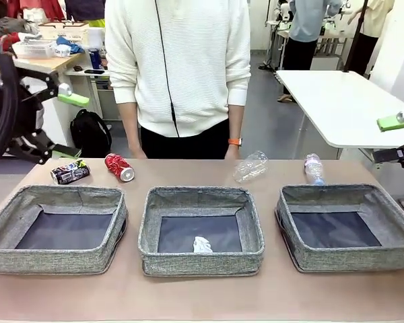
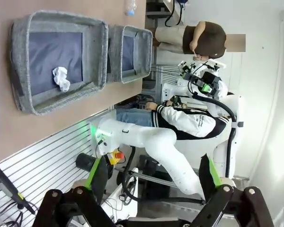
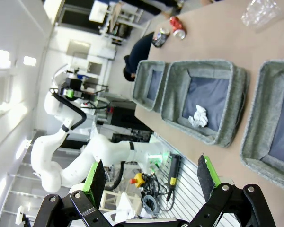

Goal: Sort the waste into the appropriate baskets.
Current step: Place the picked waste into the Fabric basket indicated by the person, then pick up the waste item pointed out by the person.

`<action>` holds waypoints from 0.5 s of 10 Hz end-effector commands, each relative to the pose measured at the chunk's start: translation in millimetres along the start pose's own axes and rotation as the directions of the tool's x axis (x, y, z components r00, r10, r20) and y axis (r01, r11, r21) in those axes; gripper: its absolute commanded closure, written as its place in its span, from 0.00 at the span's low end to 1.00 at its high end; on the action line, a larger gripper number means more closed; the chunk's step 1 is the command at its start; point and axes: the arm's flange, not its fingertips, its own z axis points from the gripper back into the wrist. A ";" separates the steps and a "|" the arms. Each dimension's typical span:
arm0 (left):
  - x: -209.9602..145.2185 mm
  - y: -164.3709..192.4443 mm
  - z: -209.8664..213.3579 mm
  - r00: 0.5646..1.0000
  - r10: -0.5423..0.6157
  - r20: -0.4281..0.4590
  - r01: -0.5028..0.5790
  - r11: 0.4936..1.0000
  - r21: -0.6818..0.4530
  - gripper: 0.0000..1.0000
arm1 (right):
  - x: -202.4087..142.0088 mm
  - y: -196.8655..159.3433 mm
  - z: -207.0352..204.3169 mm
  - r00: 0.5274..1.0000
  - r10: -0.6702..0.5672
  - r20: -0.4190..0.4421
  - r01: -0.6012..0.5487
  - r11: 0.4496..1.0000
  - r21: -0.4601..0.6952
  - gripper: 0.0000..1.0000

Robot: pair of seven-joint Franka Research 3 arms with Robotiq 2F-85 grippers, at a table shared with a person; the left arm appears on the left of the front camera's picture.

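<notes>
Left pincer [image 2: 151,176] and right pincer [image 3: 150,175] are being held spread and empty, raised beside the table [image 1: 188,296]. Paper ball [image 1: 202,245] is lying in the middle basket [image 1: 150,229]; cans [image 1: 119,167] and bottles [image 1: 250,166] are lying behind it.

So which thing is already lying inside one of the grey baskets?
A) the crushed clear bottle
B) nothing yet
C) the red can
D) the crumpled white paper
D: the crumpled white paper lies on the dark bottom of the middle basket, while the red can and the crushed clear bottle lie out on the table beyond the baskets.
</notes>
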 end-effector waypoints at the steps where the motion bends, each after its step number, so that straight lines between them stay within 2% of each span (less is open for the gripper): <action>1: 8.0 -10.4 -1.7 1.000 -0.015 -0.005 0.015 1.000 -0.014 0.00 | 3.2 0.9 -0.6 0.999 0.031 0.012 -0.031 0.999 0.023 0.00; 5: 8.0 -10.4 -1.7 1.000 -0.015 -0.005 0.015 1.000 -0.014 0.00 | 3.2 0.9 -0.6 0.999 0.031 0.012 -0.031 0.999 0.023 0.00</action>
